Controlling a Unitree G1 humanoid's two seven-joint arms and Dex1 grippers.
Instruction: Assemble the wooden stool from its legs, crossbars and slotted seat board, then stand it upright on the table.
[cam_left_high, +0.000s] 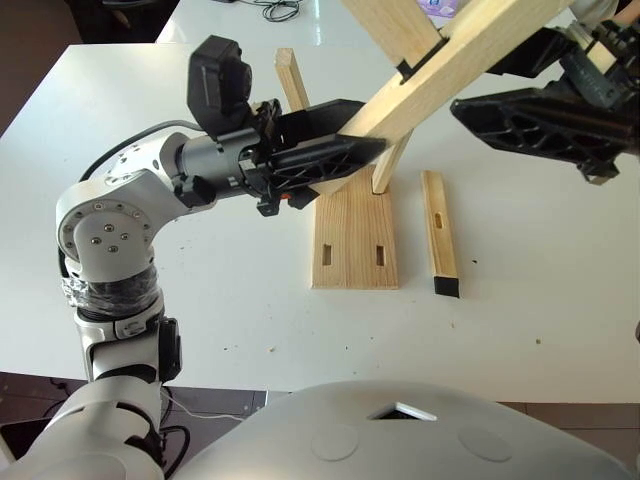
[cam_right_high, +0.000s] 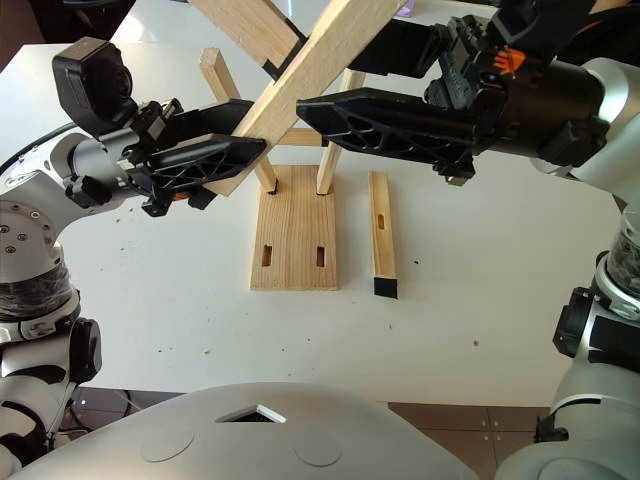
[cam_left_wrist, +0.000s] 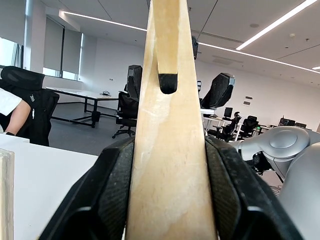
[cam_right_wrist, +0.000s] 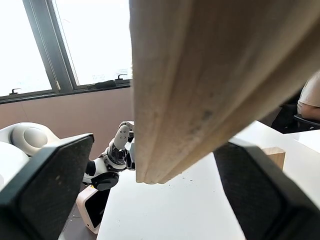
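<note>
The slotted seat board (cam_left_high: 355, 235) lies flat on the white table (cam_left_high: 180, 290). Two legs stand in its far slots, one of them here (cam_left_high: 291, 80), and its two near slots are empty. A loose leg with a black tip (cam_left_high: 440, 235) lies right of the board. My left gripper (cam_left_high: 365, 125) is shut on the lower end of a long wooden leg (cam_right_high: 330, 45), held slanting above the board. A crossbar (cam_right_high: 240, 22) sticks out of this leg's slot. My right gripper (cam_right_high: 340, 75) is open, with one finger on each side of the leg's upper part (cam_right_wrist: 200, 90).
Cables (cam_left_high: 275, 10) and a small purple item (cam_left_high: 440, 8) lie at the table's far edge. Bare table stretches to the left and right of the board. Office chairs (cam_left_wrist: 220, 92) and desks stand in the room behind.
</note>
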